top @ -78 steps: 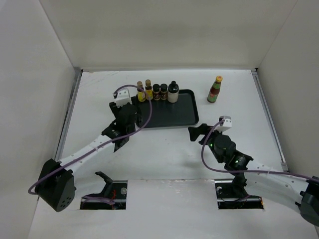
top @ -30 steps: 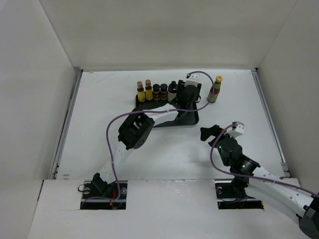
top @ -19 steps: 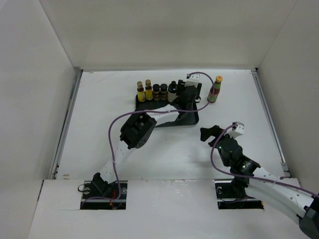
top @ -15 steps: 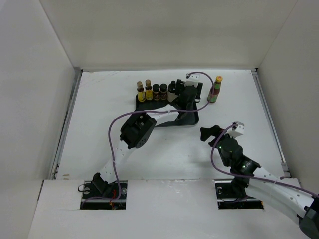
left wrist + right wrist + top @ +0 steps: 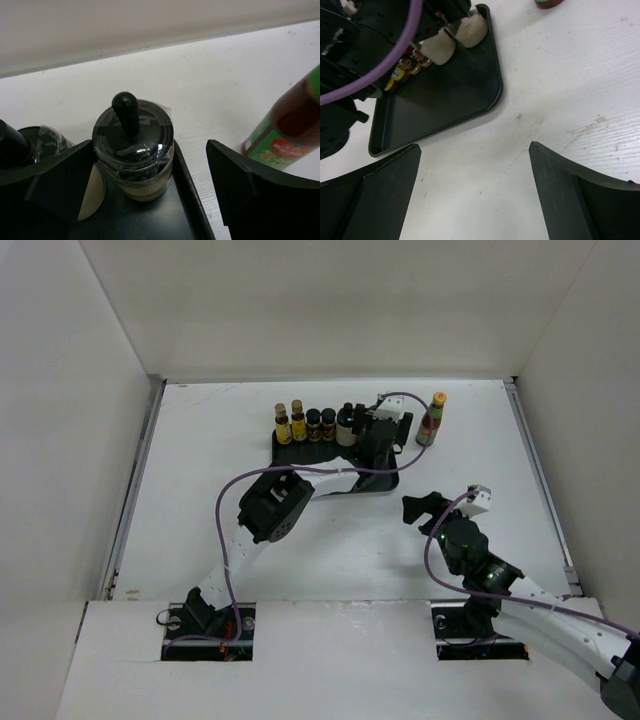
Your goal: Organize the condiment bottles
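My right gripper [image 5: 474, 147] hangs wide open over bare surface [image 5: 545, 100], with room on every side. Beyond lies the black tray [image 5: 450, 100], its near half free. Six stand along its far edge: two yellow-labelled bottles [image 5: 283, 427], two dark jars [image 5: 314, 424] and two white black-capped bottles [image 5: 470, 30]. My left gripper [image 5: 150, 150] is spread open around the rightmost white one. One red bottle [image 5: 430, 420] stands off the tray, to its right.

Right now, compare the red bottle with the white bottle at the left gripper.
The red bottle stands on the table, outside the tray; the white bottle stands in it. The red bottle is taller with a green neck; the white bottle is squat with a black knobbed cap. The white bottle sits between the left gripper's open fingers; the red bottle is outside them. Both stand upright.
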